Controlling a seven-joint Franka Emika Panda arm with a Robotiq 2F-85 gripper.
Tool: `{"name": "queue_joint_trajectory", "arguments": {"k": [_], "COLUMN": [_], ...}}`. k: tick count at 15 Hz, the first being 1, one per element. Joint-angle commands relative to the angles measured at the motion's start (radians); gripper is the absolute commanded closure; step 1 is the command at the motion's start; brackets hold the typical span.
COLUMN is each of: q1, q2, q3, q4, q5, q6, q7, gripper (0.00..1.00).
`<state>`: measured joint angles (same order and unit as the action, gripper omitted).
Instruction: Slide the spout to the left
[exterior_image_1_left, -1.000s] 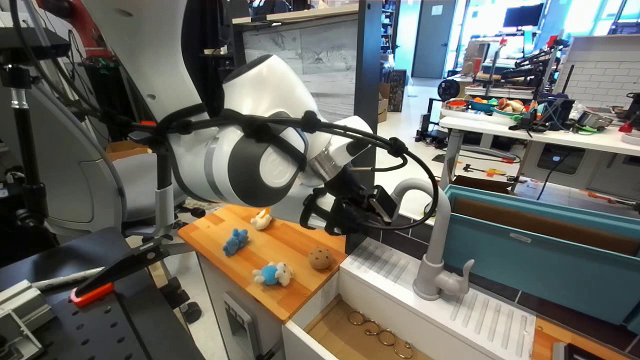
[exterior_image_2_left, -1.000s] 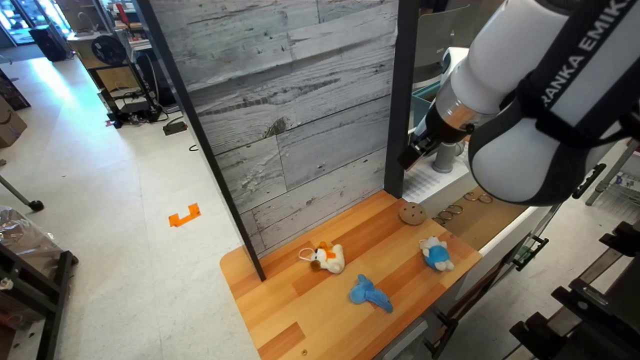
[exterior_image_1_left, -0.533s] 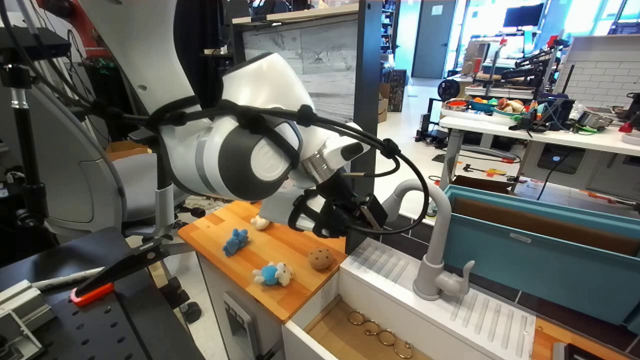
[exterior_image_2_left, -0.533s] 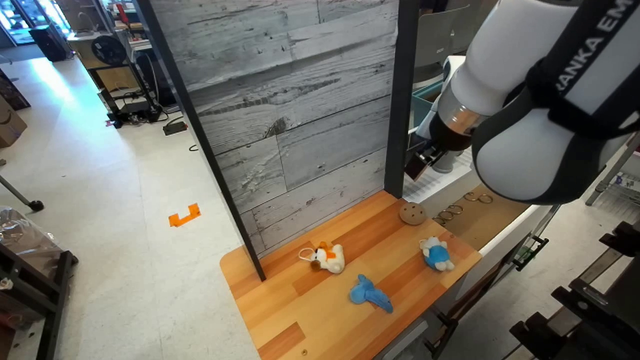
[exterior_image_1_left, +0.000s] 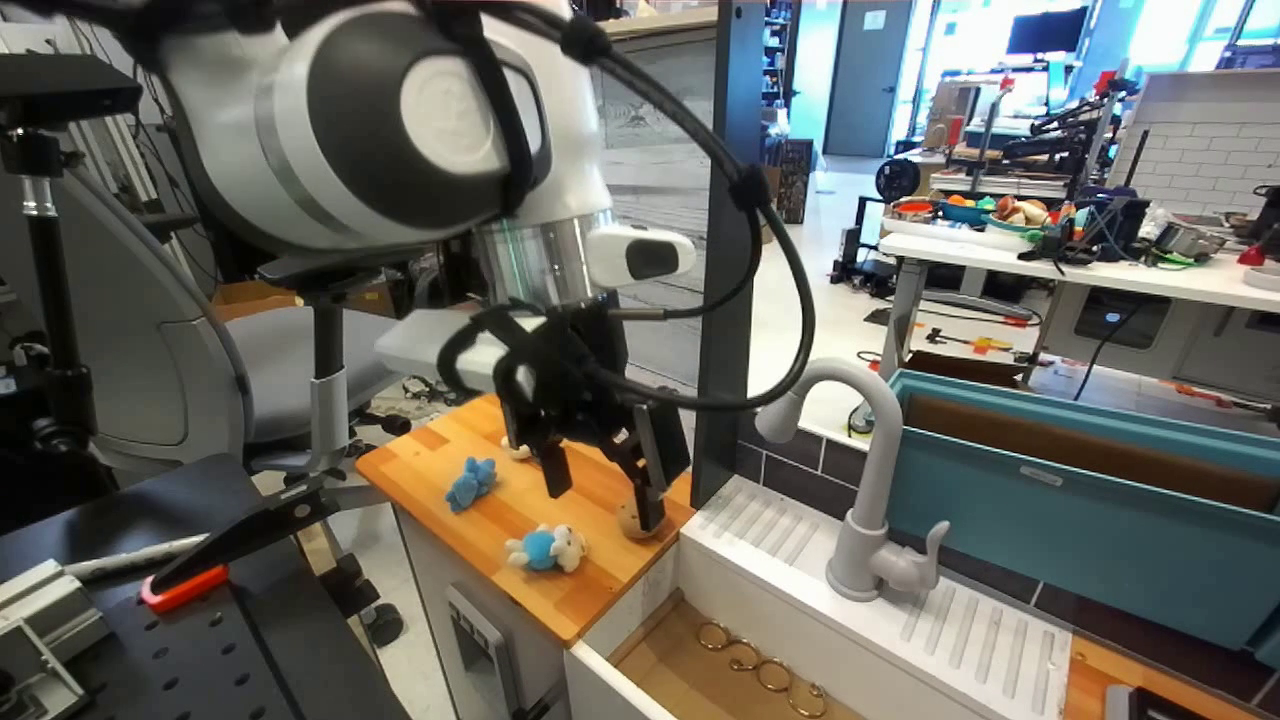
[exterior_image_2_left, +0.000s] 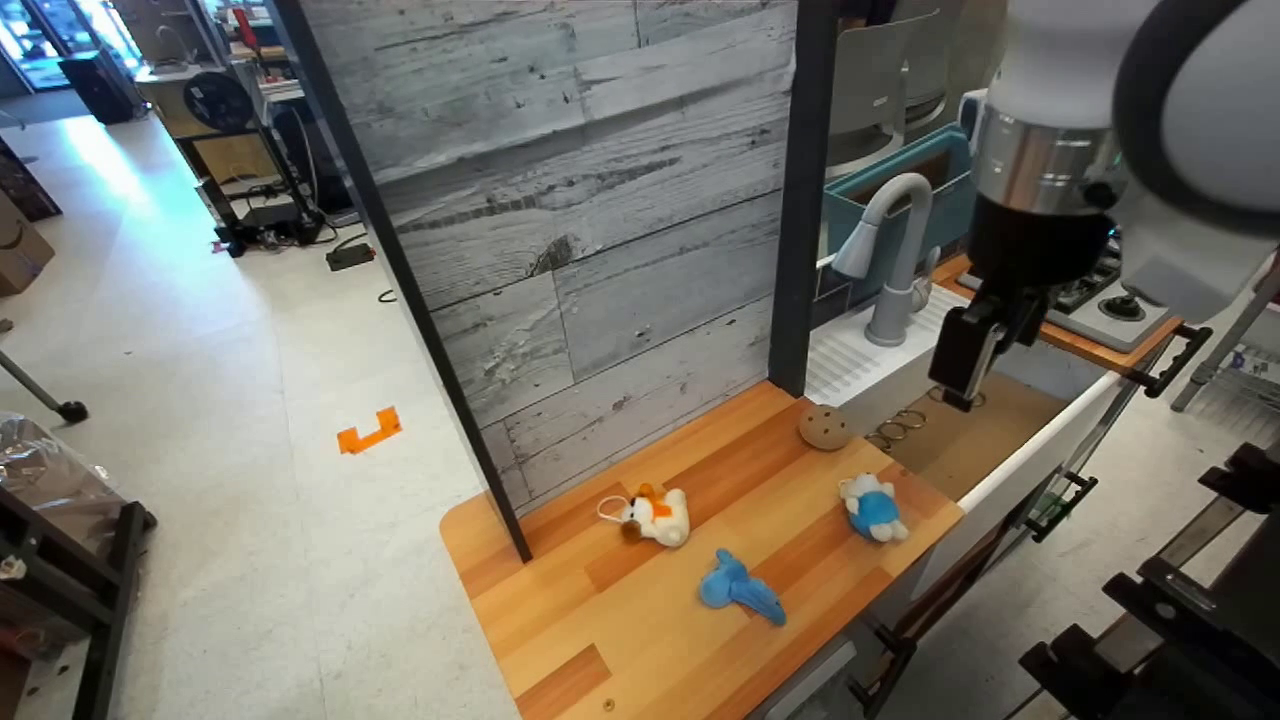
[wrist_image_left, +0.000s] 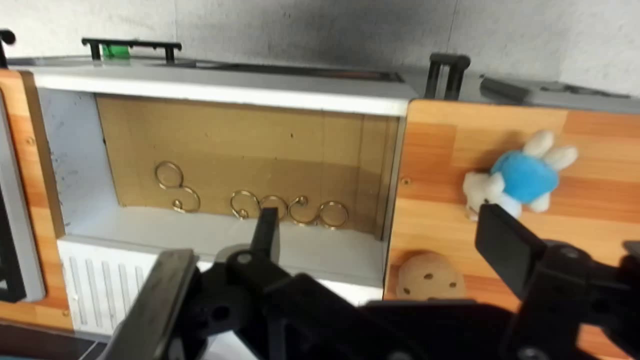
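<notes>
The light grey spout (exterior_image_1_left: 884, 440) arches over its upright post at the back of the sink. Its head hangs toward the dark upright panel edge. It also shows in an exterior view (exterior_image_2_left: 912, 225). My gripper (exterior_image_1_left: 605, 500) is open and empty, pointing down, apart from the spout, above the wooden counter's sink end as seen there. It also shows in an exterior view (exterior_image_2_left: 962, 375), to the right of the spout. In the wrist view the two fingers (wrist_image_left: 380, 225) stand wide apart with nothing between them. I cannot make out the spout clearly in the wrist view.
A brown spotted ball (exterior_image_2_left: 826, 427), a white-and-blue plush (exterior_image_2_left: 874, 508), a blue plush (exterior_image_2_left: 738, 588) and a white-orange plush (exterior_image_2_left: 660, 516) lie on the wooden counter. Gold rings (wrist_image_left: 295, 212) lie in the sink. A teal planter (exterior_image_1_left: 1080, 520) stands behind the faucet.
My gripper has moved away from beside the spout's head, toward the robot, and turned from slanted to pointing down. The spout shows no clear shift over the last half second.
</notes>
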<state>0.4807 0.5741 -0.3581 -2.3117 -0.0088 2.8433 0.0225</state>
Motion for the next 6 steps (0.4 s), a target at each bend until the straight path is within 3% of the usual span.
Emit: {"name": "queue_joint_trajectory", "arguments": {"k": [1,2,3,6], "q1": [-0.118,-0.173,-0.167,-0.243], "q2": [-0.239,-0.283,-0.175,-0.272], "q3": [0.093,0.140,0.145,0.203], "q4": [-0.079,-0.075,-0.035,-0.055], "q5": [-0.091,-0.079,-0.122,-0.103], "q6": [-0.250,-0.330,-0.228,-0.320], "q7": [0.010,-0.019,0.057,0.017], "gripper": [0.00,0.00,0.00,0.00]}}
